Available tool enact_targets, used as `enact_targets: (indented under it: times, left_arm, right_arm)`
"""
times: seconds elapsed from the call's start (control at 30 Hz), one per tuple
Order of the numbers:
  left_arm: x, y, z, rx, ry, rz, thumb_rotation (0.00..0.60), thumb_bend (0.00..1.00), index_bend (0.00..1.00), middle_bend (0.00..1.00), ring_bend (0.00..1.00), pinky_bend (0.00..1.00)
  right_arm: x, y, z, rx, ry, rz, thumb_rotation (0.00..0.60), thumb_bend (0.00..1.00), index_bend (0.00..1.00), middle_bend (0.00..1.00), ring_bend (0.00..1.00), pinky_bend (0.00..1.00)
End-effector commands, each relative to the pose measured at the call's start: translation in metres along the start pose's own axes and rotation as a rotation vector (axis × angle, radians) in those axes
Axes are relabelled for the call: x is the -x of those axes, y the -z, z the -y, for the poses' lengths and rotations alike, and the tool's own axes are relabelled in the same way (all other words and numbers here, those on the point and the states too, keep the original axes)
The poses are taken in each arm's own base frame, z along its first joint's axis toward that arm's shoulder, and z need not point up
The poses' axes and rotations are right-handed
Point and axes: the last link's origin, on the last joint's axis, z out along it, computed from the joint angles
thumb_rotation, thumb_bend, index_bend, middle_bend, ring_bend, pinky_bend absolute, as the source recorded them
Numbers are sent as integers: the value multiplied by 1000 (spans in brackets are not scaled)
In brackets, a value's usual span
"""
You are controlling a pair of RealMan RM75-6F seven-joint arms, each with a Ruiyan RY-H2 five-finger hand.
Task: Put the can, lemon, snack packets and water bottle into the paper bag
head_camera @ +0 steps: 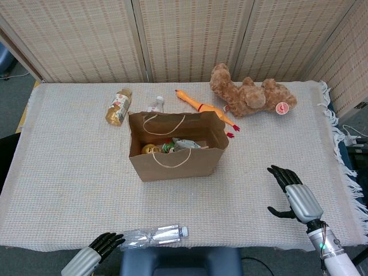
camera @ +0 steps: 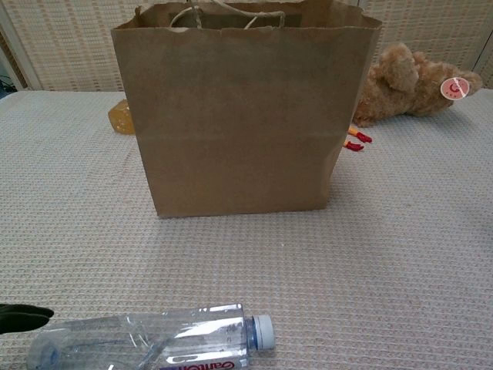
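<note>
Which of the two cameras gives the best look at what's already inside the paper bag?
The head view. It looks down into the open paper bag, showing a yellow lemon and snack packets at the bottom. The chest view faces the bag's front wall and shows only brown paper and handle loops, nothing of the contents.

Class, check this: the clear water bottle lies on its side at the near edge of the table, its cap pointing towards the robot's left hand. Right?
Not quite. The head view shows the water bottle on its side at the near edge, but its cap points away from the left hand, towards the robot's right side.
</note>
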Motion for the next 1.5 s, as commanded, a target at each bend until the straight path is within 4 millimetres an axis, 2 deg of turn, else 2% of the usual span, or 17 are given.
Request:
enact_targets:
  times: [0.03, 0.5, 0.67, 1.1, 1.5]
  left_arm:
    - [1, -6, -6, 19, 3, -8, 600, 371, 0, 0, 0, 64]
    - [15, -34, -23, 41, 46, -22, 600, 364, 0, 0, 0, 62]
    - [16, -43, -22, 33, 45, -27, 600, 365, 0, 0, 0, 62]
    - [27, -50, -22, 32, 43, -10, 600, 365, 0, 0, 0, 63]
    - [36, -65, -21, 26, 50, -13, 600, 365, 0, 0, 0, 62]
  right_arm:
    - [0, 0, 0, 3, -1, 0, 600, 120, 64, 0, 0, 0]
    - [-2, -2, -2, 22, -29, -6, 600, 121, 66, 0, 0, 0]
    - [-4, -3, -4, 42, -46, -42, 600, 130, 71, 0, 0, 0]
    - [-4, -4, -6, 67, -59, -66, 600, 147, 68, 0, 0, 0]
    - [-6, -4, -6, 70, -74, -80, 600, 147, 68, 0, 0, 0]
